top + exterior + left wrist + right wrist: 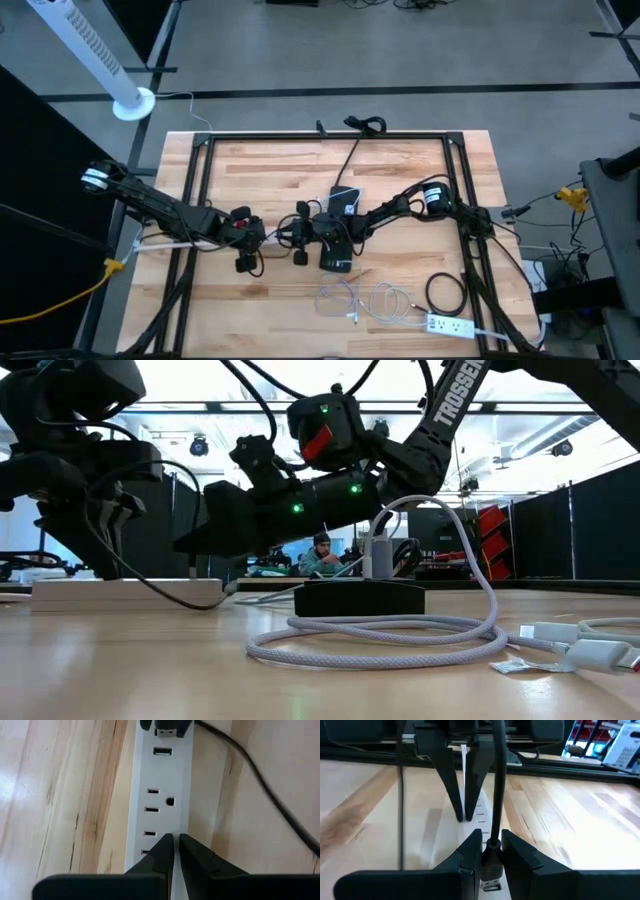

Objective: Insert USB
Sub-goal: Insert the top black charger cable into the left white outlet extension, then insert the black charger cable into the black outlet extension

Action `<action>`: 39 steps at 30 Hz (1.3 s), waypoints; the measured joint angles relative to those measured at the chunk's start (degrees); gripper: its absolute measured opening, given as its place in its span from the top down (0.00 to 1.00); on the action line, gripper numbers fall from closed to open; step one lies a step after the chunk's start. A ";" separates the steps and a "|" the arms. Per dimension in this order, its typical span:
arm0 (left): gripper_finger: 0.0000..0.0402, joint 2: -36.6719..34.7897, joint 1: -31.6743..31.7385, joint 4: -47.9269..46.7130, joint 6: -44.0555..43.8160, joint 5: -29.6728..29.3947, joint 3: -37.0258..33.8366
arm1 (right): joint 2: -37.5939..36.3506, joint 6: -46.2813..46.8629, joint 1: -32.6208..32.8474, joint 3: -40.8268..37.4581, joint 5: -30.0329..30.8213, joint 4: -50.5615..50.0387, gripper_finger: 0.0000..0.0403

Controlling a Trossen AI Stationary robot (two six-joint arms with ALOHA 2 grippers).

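A white power strip (159,795) lies on the wooden table, with a USB port (163,751) near one end of its top face. My left gripper (175,845) stands over the strip's outlets, fingers shut; it shows at the table's middle left (245,237). Facing it from the right, my right gripper (491,845) is shut on a black USB plug (491,865). The plug's metal end (167,731) hangs a little short of the port, apart from it. My left gripper comes from above, pointing down, and its shut fingertips (465,816) rest on the top face of the strip (150,851) among the outlets. My right gripper pinches the plug's black body (491,854) between its two fingers. The plug is lifted clear of the strip. Its black cable (498,780) leads away from its back end.
A black box (360,598) with a white charger (380,555) and a looped white braided cable (400,632) lies in the table's middle. Another white strip (450,325) and a black cable coil (445,293) lie near the front right. A black frame (200,180) borders the table.
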 joint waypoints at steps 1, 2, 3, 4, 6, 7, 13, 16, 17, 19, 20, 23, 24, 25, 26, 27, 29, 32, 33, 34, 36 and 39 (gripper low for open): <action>0.95 0.00 0.00 0.15 0.01 -0.01 -0.01 | -0.06 -0.26 0.00 0.06 0.86 -0.80 0.88; 0.95 0.00 0.00 0.21 0.03 -0.05 -0.04 | -0.07 -0.39 0.02 -0.02 1.31 -0.76 0.88; 0.95 -0.03 0.00 0.27 0.01 -0.04 -0.04 | -0.05 -0.50 -0.03 -0.02 1.33 -0.58 0.88; 0.95 -0.07 0.00 0.38 0.01 -0.08 -0.06 | -0.04 -0.29 -0.17 -0.02 1.35 -0.72 0.88; 0.95 -0.07 0.00 0.54 0.01 -0.22 -0.06 | -0.06 0.89 -0.34 -0.02 1.47 -0.77 0.88; 0.95 -0.07 0.00 0.57 0.01 -0.23 -0.06 | -0.07 1.54 -0.35 -0.02 1.54 -1.04 0.88; 0.95 -0.09 0.00 1.18 0.01 -0.25 -0.06 | -0.05 5.66 -0.35 0.00 1.80 -3.15 0.88; 0.95 -0.09 0.00 1.33 0.01 -0.25 -0.06 | 0.55 6.24 -0.35 0.21 2.22 -4.52 0.88; 0.95 -0.09 0.00 1.36 0.01 -0.25 -0.06 | 0.73 6.98 -0.37 0.24 2.30 -4.71 0.88; 0.95 -0.09 -0.04 1.36 0.01 -0.25 -0.06 | 1.11 7.39 -0.37 0.26 2.31 -5.12 0.88; 0.95 -0.09 -0.11 1.36 0.01 -0.25 -0.06 | 1.14 7.21 -0.37 0.26 2.56 -4.95 0.88; 0.95 -0.09 -0.17 1.18 0.01 -0.25 -0.06 | 1.05 5.35 -0.32 0.22 2.53 -5.08 0.88; 0.95 -0.11 -0.19 1.04 -0.01 -0.25 -0.06 | 0.94 4.95 -0.26 0.20 2.57 -5.19 0.88; 0.95 -0.11 -0.22 0.78 -0.13 -0.25 -0.04 | 0.68 4.68 -0.26 0.16 2.53 -5.34 0.88; 0.95 -0.11 -0.22 0.41 -0.40 -0.24 0.02 | 0.31 4.19 -0.26 0.11 2.39 -5.85 0.88; 0.95 -0.11 -0.22 -0.01 -0.71 -0.22 0.08 | -0.17 3.41 -0.25 0.07 2.18 -6.50 0.88; 0.95 -0.11 -0.22 -0.89 -2.17 -0.25 0.12 | -1.93 1.01 0.02 0.02 1.93 -8.86 0.88; 0.95 -0.21 -0.39 -2.85 -4.27 -0.07 0.11 | -6.15 -2.62 0.40 -0.59 2.16 -16.44 0.75; 0.95 -0.43 -0.53 -3.36 -4.61 0.30 0.10 | -7.87 -3.65 0.55 -0.54 2.16 -17.59 0.70; 0.95 -0.45 -0.72 -3.53 -4.91 0.42 0.10 | -10.15 -3.97 0.59 -0.46 2.16 -21.02 0.64; 0.95 -0.48 -1.18 -3.89 -5.61 0.47 0.10 | -14.63 -4.28 0.69 -0.16 2.14 -25.77 0.54; 0.95 -1.09 -2.17 -5.41 -7.42 1.22 0.07 | -20.96 -4.61 1.31 -0.15 2.11 -37.02 0.42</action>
